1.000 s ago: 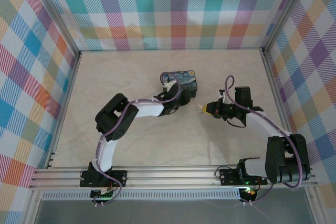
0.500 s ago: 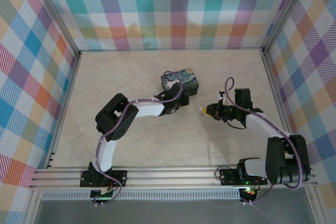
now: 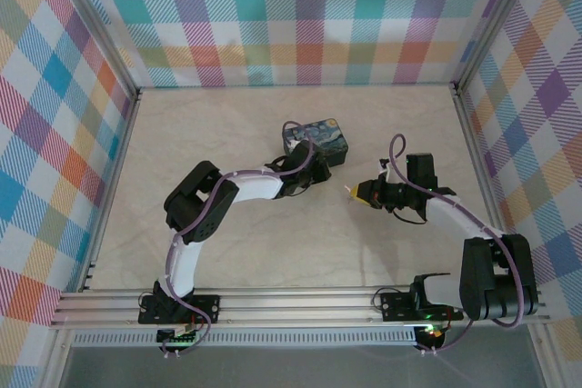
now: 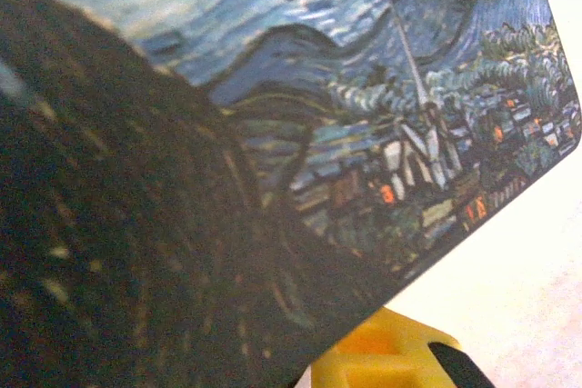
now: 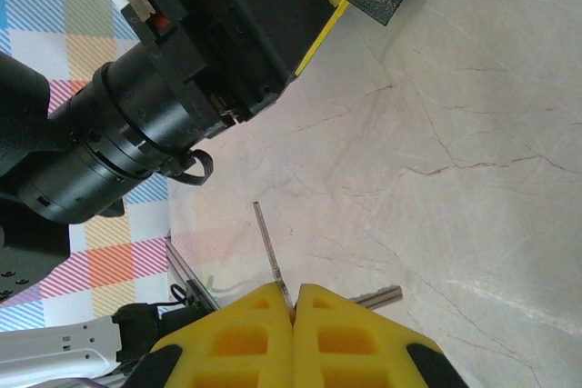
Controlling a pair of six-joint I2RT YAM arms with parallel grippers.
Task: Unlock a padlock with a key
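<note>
The padlock is hidden. A dark-blue painting-print box (image 3: 316, 140) sits tilted at mid-table, and my left gripper (image 3: 304, 164) is tucked against its near edge. In the left wrist view the box (image 4: 300, 134) lies across the jaws, and one yellow finger (image 4: 382, 359) pokes out under its edge. My right gripper (image 3: 351, 191) hovers to the right of the box, apart from it. In the right wrist view its yellow fingers (image 5: 364, 333) are shut on the key (image 5: 271, 256), whose thin blade sticks out between them.
Plaid walls and metal rails enclose the pale marble table (image 3: 227, 124). The left arm's black wrist (image 5: 155, 106) hangs close in front of the right gripper. Bare floor lies near the front rail (image 3: 300, 302) and along the left side.
The box has shifted slightly right and away, with the left gripper staying against it. The right gripper has held its place with the key.
</note>
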